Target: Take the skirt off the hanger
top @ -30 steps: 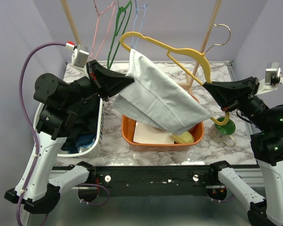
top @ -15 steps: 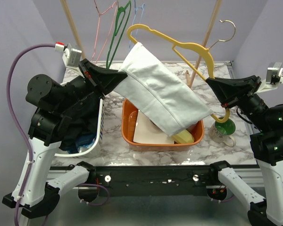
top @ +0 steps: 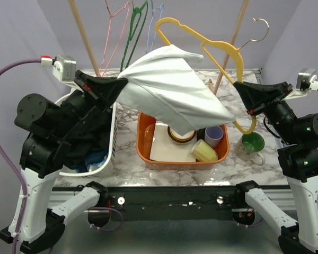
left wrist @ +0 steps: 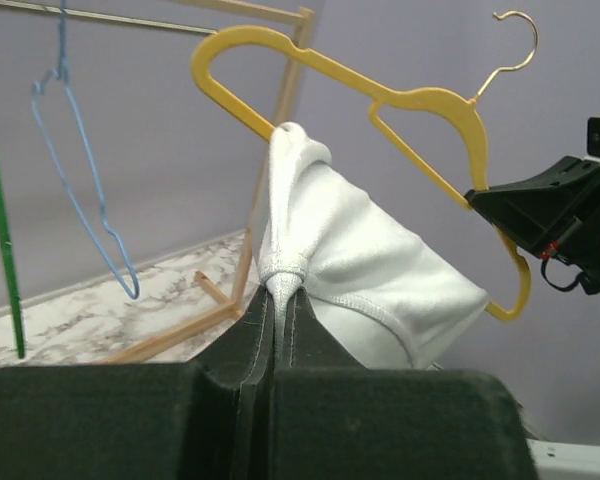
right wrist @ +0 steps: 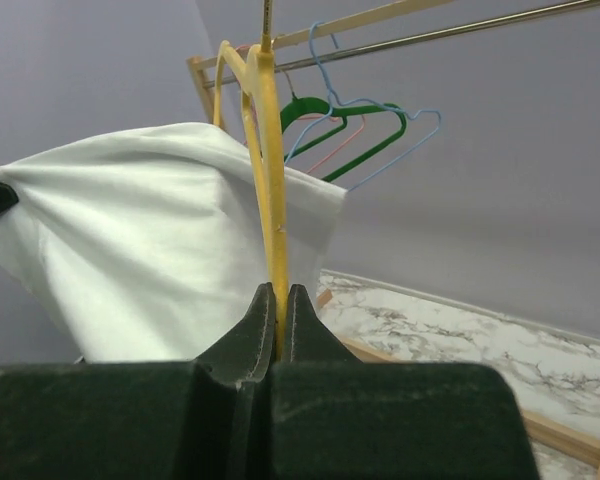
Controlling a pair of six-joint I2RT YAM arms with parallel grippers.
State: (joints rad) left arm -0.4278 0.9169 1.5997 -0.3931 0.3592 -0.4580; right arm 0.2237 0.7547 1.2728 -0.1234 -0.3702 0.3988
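The white skirt (top: 169, 87) hangs in the air, still looped over the lower arm of the yellow hanger (top: 222, 50). My left gripper (top: 123, 83) is shut on a bunched corner of the skirt (left wrist: 285, 275) at its left end. My right gripper (top: 238, 90) is shut on the hanger's shoulder and holds the hanger tilted, its metal hook (top: 259, 29) up at the right. In the left wrist view the skirt (left wrist: 380, 270) drapes between the hanger's left shoulder (left wrist: 230, 80) and its lower end.
An orange bin (top: 148, 153) below the skirt holds a white pad, a small bowl and two cups. A white basket (top: 114, 137) of dark clothes is at the left. A green cup (top: 253, 144) stands at the right. A wooden rack (top: 85, 32) holds green, pink and blue hangers behind.
My left gripper has moved up and to the left, pulling the skirt along the hanger. The hanger has risen and tilted more. The skirt has lifted off the orange bin, uncovering the cups.
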